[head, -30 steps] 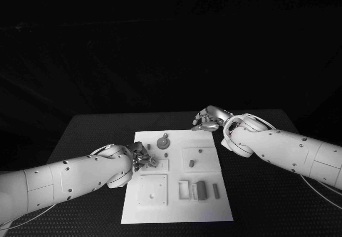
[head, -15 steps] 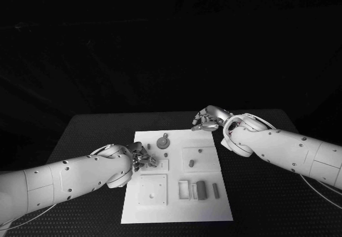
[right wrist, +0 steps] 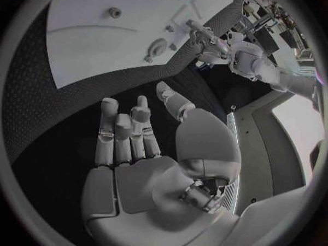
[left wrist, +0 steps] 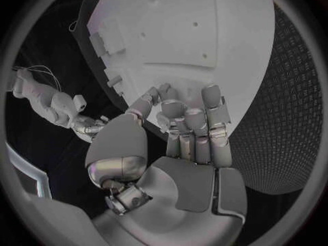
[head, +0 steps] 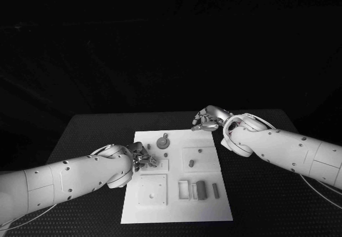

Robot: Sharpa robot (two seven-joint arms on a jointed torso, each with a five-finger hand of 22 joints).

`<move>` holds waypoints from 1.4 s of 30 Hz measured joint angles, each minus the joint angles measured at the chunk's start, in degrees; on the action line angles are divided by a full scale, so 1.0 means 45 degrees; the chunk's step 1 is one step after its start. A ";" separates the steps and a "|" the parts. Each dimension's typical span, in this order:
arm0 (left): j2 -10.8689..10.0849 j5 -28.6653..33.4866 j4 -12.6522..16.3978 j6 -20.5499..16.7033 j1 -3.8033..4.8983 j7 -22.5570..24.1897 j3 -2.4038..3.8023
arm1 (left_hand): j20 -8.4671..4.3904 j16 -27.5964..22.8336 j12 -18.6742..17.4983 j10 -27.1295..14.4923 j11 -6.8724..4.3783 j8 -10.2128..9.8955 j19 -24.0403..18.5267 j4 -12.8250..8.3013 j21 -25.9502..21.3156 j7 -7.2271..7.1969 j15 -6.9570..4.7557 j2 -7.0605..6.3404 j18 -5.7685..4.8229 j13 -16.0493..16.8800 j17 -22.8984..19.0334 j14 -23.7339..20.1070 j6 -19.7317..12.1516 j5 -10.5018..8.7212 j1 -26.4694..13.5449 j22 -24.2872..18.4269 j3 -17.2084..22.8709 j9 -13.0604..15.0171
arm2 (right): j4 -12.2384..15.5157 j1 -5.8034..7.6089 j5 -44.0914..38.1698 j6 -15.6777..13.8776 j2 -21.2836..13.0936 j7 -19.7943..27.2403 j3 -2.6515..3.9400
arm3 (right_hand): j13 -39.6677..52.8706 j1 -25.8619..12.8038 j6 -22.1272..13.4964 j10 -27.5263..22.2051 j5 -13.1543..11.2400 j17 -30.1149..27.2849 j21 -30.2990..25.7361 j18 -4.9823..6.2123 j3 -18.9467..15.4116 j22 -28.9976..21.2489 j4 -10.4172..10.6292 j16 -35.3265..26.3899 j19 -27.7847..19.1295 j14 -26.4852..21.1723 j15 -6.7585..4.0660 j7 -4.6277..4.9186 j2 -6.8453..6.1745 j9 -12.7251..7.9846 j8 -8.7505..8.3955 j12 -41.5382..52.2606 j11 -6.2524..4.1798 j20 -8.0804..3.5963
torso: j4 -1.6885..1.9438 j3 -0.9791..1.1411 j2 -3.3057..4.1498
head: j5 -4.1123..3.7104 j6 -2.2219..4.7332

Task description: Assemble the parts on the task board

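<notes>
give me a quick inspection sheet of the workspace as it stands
surface: black table, textured, carrying the white task board.
job's things: round part near the board's far end; small upright part mid-board; long parts lying side by side nearer the robot.
clutter: nothing seen.
hands: left hand at the board's left edge, fingers curled, what it holds cannot be told; right hand over the board's far right corner, open, empty.
cables: thin cable under the right arm.
surroundings: dark backdrop, room equipment and a bright lit panel seen.

The task board (head: 206, 210) looks like smooth, matt white plastic. The table (head: 277, 197) at its 3 o'clock has a rough, dimpled black surface. Both hands, left (head: 141, 157) and right (head: 206, 120), look like satin silver metal.
</notes>
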 measured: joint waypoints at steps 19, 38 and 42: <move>0.0025 -0.0033 0.0009 -0.0130 -0.0002 0.0079 0.0000 | 0.0019 0.0057 0.0000 -0.0032 -0.0038 -0.0064 -0.0021 -0.0006 -0.0050 0.0001 0.0018 -0.0016 0.0001 -0.0045 -0.0095 -0.0034 0.0001 -0.0047 -0.0388 -0.0002 -0.0488 0.0025 | -0.0007 -0.0001 0.0002 0.0005 0.0003 -0.0001 0.0000 | -0.0012 0.0000 -0.0002 0.0000 0.0000 -0.0011 0.0000 -0.0002 0.0000 0.0000 0.0000 0.0000 0.0000 0.0000 0.0008 -0.0042 0.0000 0.0011 0.0000 0.0000 0.0000 0.0000 | 0.0004 -0.0009 0.0000 | 0.0011 0.0012; -0.0541 0.0248 0.0307 -0.0205 -0.0030 0.0173 0.0620 | -0.0035 0.0057 -0.0001 -0.0402 0.0056 -0.0260 -0.0168 -0.0123 -0.0249 0.0238 -0.0025 -0.0022 0.0000 -0.0121 -0.0274 -0.0302 -0.0171 -0.0096 -0.0617 -0.0004 -0.0722 0.0011 | -0.0101 -0.0002 0.0003 0.0006 -0.0006 0.0000 0.0000 | -0.0024 0.0000 0.0012 0.0000 0.0000 -0.0010 0.0000 -0.0003 0.0000 0.0000 0.0000 0.0000 0.0001 -0.0007 0.0022 0.0035 0.0000 0.0012 0.0000 0.0000 0.0000 0.0000 | -0.0001 -0.0002 -0.0002 | -0.0028 0.0065; -0.0595 0.0486 0.0229 -0.0207 0.0109 0.0187 0.1109 | 0.0034 -0.0004 -0.0043 -0.0730 0.0416 -0.0925 -0.0420 -0.0186 -0.0452 0.0404 0.0167 -0.0018 0.0001 -0.0195 -0.0378 -0.0628 -0.1103 -0.0096 -0.0620 -0.0004 -0.0784 -0.0288 | -0.0153 -0.0002 0.0004 0.0006 -0.0021 0.0001 0.0000 | -0.0023 0.0000 0.0011 0.0000 0.0000 -0.0009 0.0000 -0.0003 0.0000 0.0000 0.0000 0.0000 0.0000 -0.0007 0.0024 0.0034 0.0000 0.0021 0.0000 0.0000 0.0000 0.0000 | -0.0005 0.0004 -0.0002 | -0.0060 0.0105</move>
